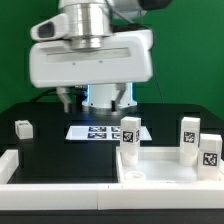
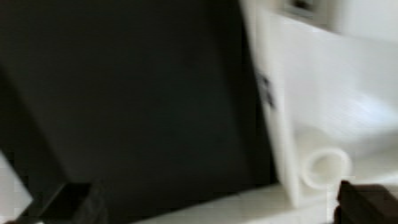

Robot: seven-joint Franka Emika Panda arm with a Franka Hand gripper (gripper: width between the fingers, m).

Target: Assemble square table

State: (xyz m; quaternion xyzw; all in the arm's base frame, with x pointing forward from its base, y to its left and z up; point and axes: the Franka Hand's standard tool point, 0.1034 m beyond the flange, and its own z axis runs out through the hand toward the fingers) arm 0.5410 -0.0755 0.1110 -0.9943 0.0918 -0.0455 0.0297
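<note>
Black tabletop, green backdrop behind. The white robot arm fills the upper middle of the exterior view, its bulky white housing hanging low over the table; the two-finger gripper sits just beneath it, near the centre of the frame, above the near part of the table. In the wrist view two dark fingertips show at the lower corners of the picture, set wide apart with black surface, white rail and the white top's corner between them — jaws spread wide, holding nothing.

The large flat white plastic square tabletop lies in the lower right of the exterior view, rimmed face up, its raised rim catching the light. In the wrist view its edge runs down the right side of the picture, with a small round socket near the corner.

Short white legs with black-and-white tags: one stands at the top's far left corner, two more and stand at the far right side of the frame. A fourth small white piece sits alone at the left edge, well apart from the others — too small to tell its tag.

The flat marker board lies on the table under the arm. A long low white rail runs along the lower left.
</note>
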